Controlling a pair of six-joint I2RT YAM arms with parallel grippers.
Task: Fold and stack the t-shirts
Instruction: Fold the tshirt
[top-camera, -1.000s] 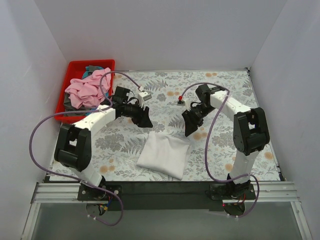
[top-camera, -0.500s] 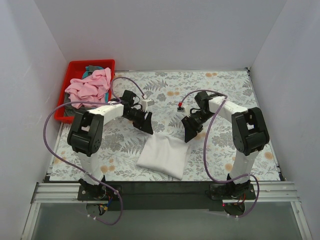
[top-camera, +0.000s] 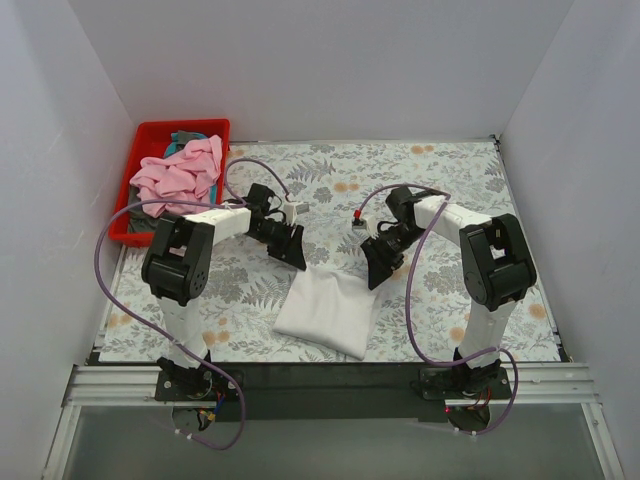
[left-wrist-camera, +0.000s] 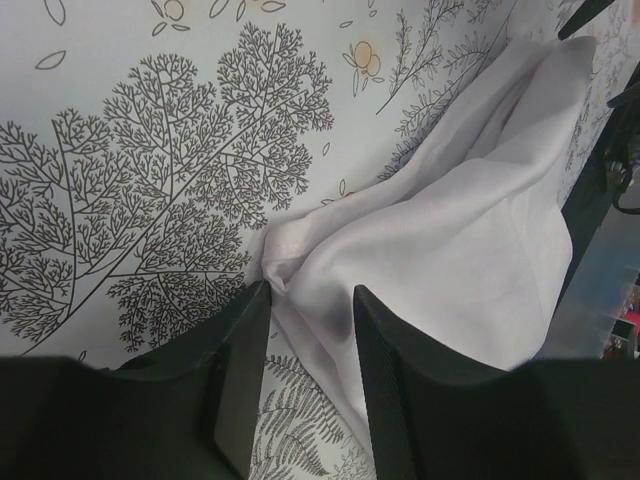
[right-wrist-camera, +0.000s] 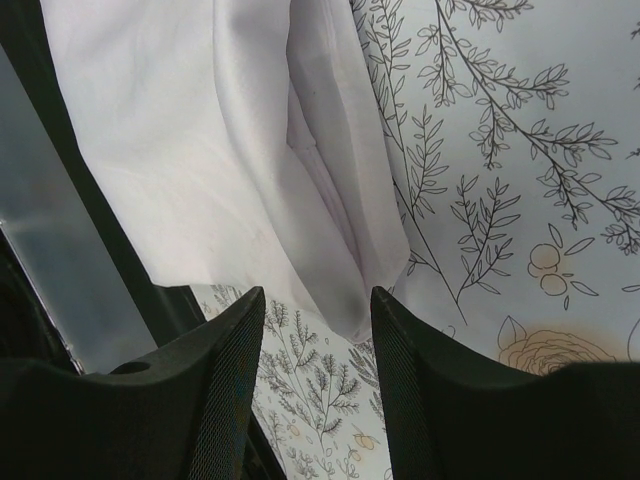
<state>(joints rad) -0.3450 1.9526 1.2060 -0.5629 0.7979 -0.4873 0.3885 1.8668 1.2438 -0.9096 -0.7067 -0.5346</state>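
Note:
A folded white t-shirt (top-camera: 328, 310) lies on the floral table near the front middle. My left gripper (top-camera: 296, 259) is open at its far left corner; in the left wrist view the white t-shirt's bunched corner (left-wrist-camera: 290, 262) sits between the open fingers (left-wrist-camera: 240, 380). My right gripper (top-camera: 376, 275) is open at the shirt's far right corner; in the right wrist view the white t-shirt's folded edge (right-wrist-camera: 350, 290) hangs between the fingers (right-wrist-camera: 405, 380). A pink t-shirt (top-camera: 180, 172) lies heaped in the red bin, with teal and grey cloth under it.
The red plastic bin (top-camera: 148, 138) stands at the far left corner. White walls close in the table on three sides. A black rail (top-camera: 320, 375) runs along the near edge. Purple cables loop from both arms.
Both grippers have moved down and inward toward the white shirt's far corners. The left elbow has swung inward. The shirt has not moved.

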